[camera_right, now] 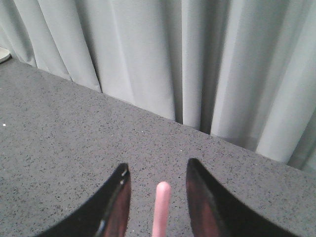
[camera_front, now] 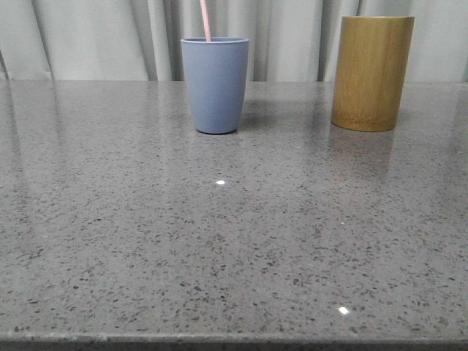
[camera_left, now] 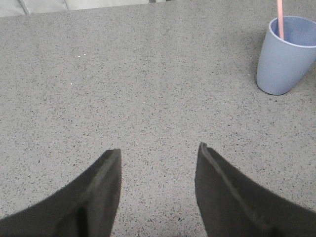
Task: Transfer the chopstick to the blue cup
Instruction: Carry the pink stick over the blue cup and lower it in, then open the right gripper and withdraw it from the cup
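Observation:
The blue cup (camera_front: 215,85) stands upright at the back middle of the table. A pale pink chopstick (camera_front: 206,20) stands in it, its upper part rising out of the top of the front view. Both also show in the left wrist view: the cup (camera_left: 285,61) and the chopstick (camera_left: 280,19). My left gripper (camera_left: 159,150) is open and empty over bare table, well short of the cup. My right gripper (camera_right: 157,165) is open, its jaws on either side of the chopstick's tip (camera_right: 161,207) with gaps on both sides. Neither gripper shows in the front view.
A taller yellow-brown bamboo holder (camera_front: 371,72) stands at the back right, to the right of the cup. A pale curtain (camera_right: 197,64) hangs behind the table's far edge. The table (camera_front: 219,241) is grey speckled stone.

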